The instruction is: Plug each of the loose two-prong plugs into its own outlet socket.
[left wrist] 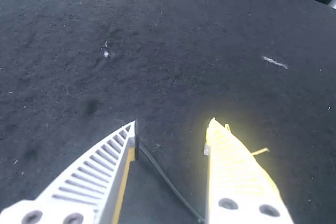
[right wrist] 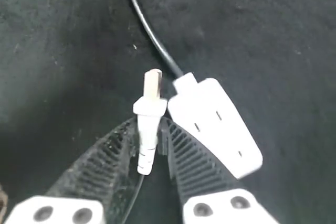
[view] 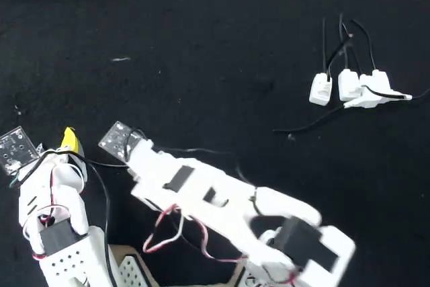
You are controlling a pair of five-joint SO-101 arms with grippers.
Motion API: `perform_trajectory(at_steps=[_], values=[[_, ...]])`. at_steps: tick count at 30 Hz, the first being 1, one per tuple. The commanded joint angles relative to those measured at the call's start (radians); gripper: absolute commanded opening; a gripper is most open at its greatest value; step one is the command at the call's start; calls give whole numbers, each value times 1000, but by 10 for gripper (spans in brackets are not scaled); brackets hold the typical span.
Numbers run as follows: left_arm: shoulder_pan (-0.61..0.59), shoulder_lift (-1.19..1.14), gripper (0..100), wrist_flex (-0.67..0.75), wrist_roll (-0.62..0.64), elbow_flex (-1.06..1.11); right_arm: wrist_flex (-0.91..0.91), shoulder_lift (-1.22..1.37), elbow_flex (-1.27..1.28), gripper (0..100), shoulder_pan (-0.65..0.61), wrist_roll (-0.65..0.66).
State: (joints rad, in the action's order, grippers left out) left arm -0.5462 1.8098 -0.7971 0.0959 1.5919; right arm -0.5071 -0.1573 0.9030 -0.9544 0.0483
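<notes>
The plug (right wrist: 149, 109) is pinched lengthwise in the right claw (right wrist: 148, 132), prongs pointed out past the tips, just beside a socket (right wrist: 215, 124) on the tabletop (right wrist: 63, 35); the left claw (left wrist: 170, 127) is spread.

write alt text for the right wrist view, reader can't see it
The right gripper has its fingers shut on a white two-prong plug, prongs pointing away from the camera. A white outlet socket lies beside it on the black table, slots facing up, with a black cord running from its end.
</notes>
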Motion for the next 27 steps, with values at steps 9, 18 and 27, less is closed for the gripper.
perform_trajectory(at_steps=[9, 18, 27], values=[[-13, 5, 223, 3, 12, -71, -95, -81, 54, 11, 23, 127], [-13, 5, 223, 3, 12, -70, -160, 16, -44, 13, 23, 127], [-13, 5, 223, 3, 12, -71, -181, 16, -42, 71, 23, 132]])
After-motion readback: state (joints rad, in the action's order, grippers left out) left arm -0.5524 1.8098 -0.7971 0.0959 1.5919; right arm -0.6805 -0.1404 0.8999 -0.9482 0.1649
